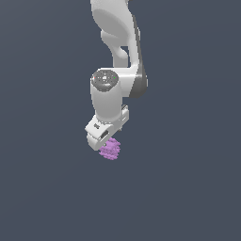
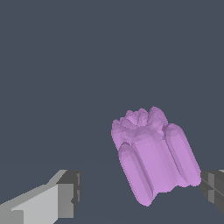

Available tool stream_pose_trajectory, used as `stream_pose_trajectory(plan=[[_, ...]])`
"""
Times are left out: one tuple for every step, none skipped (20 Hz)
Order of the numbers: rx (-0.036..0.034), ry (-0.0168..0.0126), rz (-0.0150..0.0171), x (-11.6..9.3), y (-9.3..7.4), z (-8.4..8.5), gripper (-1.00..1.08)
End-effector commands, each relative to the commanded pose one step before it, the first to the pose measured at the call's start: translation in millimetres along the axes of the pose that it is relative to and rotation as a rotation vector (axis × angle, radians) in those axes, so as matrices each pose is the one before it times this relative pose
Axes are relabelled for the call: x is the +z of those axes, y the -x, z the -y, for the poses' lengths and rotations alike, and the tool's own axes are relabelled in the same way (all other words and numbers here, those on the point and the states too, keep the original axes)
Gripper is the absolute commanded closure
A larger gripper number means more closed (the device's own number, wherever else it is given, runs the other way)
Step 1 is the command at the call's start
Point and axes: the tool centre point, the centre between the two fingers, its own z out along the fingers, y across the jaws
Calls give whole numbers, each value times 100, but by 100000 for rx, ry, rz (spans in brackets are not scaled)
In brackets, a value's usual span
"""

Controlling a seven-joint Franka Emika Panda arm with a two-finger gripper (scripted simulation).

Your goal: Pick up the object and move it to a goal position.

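Gripper spread, object between fingers, touching one; plain dark grey-blue ground, no room features.

Plain dark slate-grey backdrop all round; evenly lit; no furniture or walls distinguishable.

Plain dark slate-blue backdrop.
One flat, even, unmarked colour fills both the exterior and wrist views.

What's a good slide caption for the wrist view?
Wrist view: open tool straddling the tilted purple ridged block, one finger at its side, the other apart.
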Motion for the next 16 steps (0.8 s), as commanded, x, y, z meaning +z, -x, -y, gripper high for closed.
stream_pose_trajectory(plan=[[-6753, 244, -74, 9, 1, -347, -92], [-2628, 97, -29, 4, 12, -137, -92], [-2626, 98, -28, 3, 16, -137, -92], [-2624, 99, -27, 3, 21, -137, -92], [-2586, 99, -26, 3, 24, -134, -92], [-2459, 96, -24, 2, 28, -128, -92], [-2326, 91, -21, 2, 29, -120, -92], [-2191, 87, -19, 1, 31, -113, -92], [-2057, 83, -17, 1, 32, -105, -92], [-1923, 78, -16, 1, 32, -98, -92], [-1789, 74, -14, 0, 33, -91, -92], [-1656, 69, -12, 0, 32, -84, -92], [-1523, 64, -11, 0, 31, -76, -92], [-1389, 59, -10, 0, 30, -70, -92], [-1257, 54, -8, 0, 28, -63, -92], [-1125, 48, -7, 0, 25, -55, -92]])
